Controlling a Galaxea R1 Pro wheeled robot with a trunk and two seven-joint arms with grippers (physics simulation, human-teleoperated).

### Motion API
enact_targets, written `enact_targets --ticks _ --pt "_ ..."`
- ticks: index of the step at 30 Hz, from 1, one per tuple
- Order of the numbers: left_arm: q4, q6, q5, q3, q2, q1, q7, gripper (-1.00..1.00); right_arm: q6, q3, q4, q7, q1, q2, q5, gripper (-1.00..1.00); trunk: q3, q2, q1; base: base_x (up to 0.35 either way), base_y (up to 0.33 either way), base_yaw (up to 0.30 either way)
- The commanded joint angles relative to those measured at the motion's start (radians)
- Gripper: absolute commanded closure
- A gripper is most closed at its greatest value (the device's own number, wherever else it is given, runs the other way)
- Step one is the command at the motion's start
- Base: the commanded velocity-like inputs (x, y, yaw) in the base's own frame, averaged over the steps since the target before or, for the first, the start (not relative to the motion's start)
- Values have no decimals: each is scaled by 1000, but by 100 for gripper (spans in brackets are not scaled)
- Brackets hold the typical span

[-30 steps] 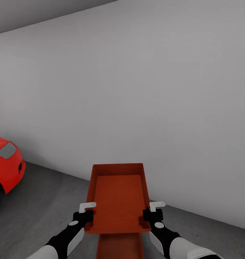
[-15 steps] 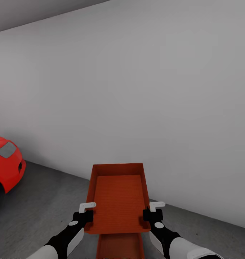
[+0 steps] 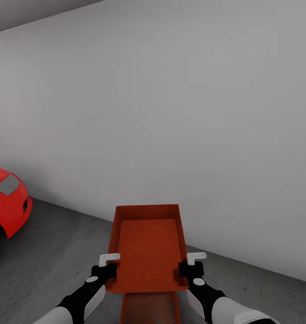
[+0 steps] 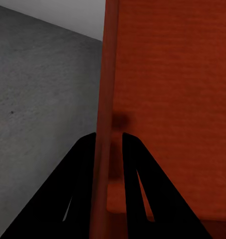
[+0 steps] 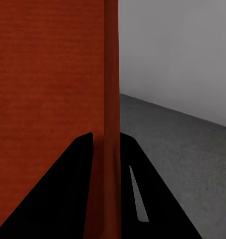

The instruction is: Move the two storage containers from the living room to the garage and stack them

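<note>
I hold one orange-red storage container [image 3: 147, 247] level in front of me, above the garage's dark grey concrete floor [image 3: 54, 256]. My left gripper [image 3: 109, 265] is shut on its left wall, my right gripper [image 3: 189, 265] on its right wall. In the left wrist view the black fingers [image 4: 83, 164] pinch the thin red wall [image 4: 105, 89]. The right wrist view has the same clamp, fingers [image 5: 80, 164] on the wall [image 5: 111, 74]. A second, alike container [image 3: 149, 308] lies directly below the held one, at the picture's bottom edge. What it rests on is hidden.
A plain white-grey wall [image 3: 171, 112] stands close ahead and runs off to the right. The nose of a red car [image 3: 6, 198] is at the left edge. Bare concrete lies between the car and me and to my right.
The whole view has shifted a little: the wall's top edge has risen and the car has risen slightly. The held container and both grippers keep their places in the picture.
</note>
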Motion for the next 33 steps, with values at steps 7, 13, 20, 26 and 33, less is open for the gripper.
enact_targets --ticks 7,13,20,26,33 --pt "-9 -3 -8 14 -6 -1 47 100 -7 -39 3 -11 -1 -4 -21 100 -13 -1 0 0 0 0" --pt "-10 -3 -8 14 -7 -1 47 100 -7 -39 3 -11 -1 -3 -23 100 -22 -1 0 0 0 0" --pt "-9 -3 -8 13 -6 -1 47 100 -7 -39 4 -11 -1 0 -24 100 -33 -1 0 0 0 0" --pt "-8 -4 -8 13 -5 -1 47 100 -7 -39 4 -11 -1 -1 -24 100 -43 -1 0 0 0 0" --pt "-7 -4 -8 14 -5 -1 47 100 -7 -39 4 -11 -1 -2 -24 100 -54 -1 0 0 0 0"
